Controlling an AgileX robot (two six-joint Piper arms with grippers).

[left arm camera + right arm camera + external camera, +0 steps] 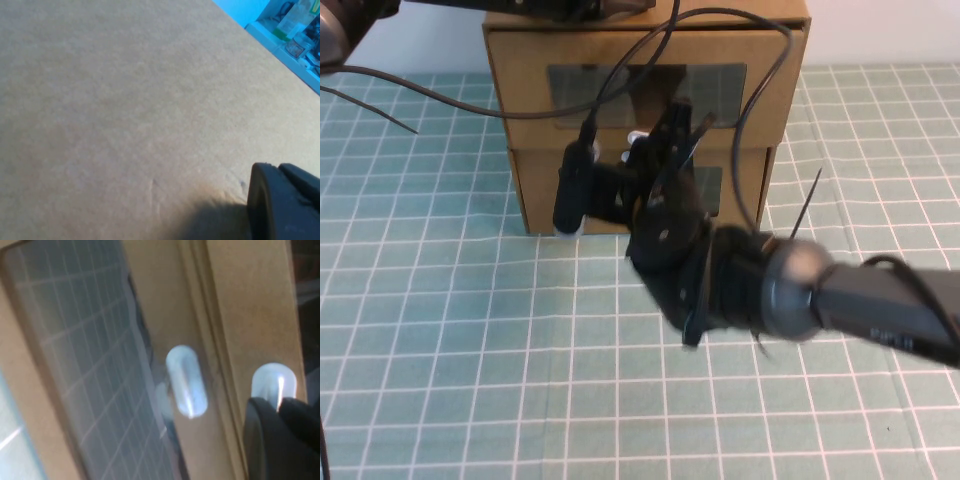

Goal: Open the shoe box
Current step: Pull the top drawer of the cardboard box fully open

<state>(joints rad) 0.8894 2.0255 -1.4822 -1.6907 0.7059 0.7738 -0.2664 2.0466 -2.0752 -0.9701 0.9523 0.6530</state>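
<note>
You're at the grasp step. The cardboard shoe box (525, 100), top centre of the high view, is not yet open, and both drawer fronts look flush. Your right gripper (682, 135) is up against its front at frame centre. In the right wrist view it sits right at one pale knob (273, 380), with a second knob (186, 381) near it. Whether it has closed on that knob I cannot tell. Your left gripper (282, 200) is close over the box top; its grip I cannot tell either. Next, confirm the pinch, then pull straight out, away from the box face.
</note>
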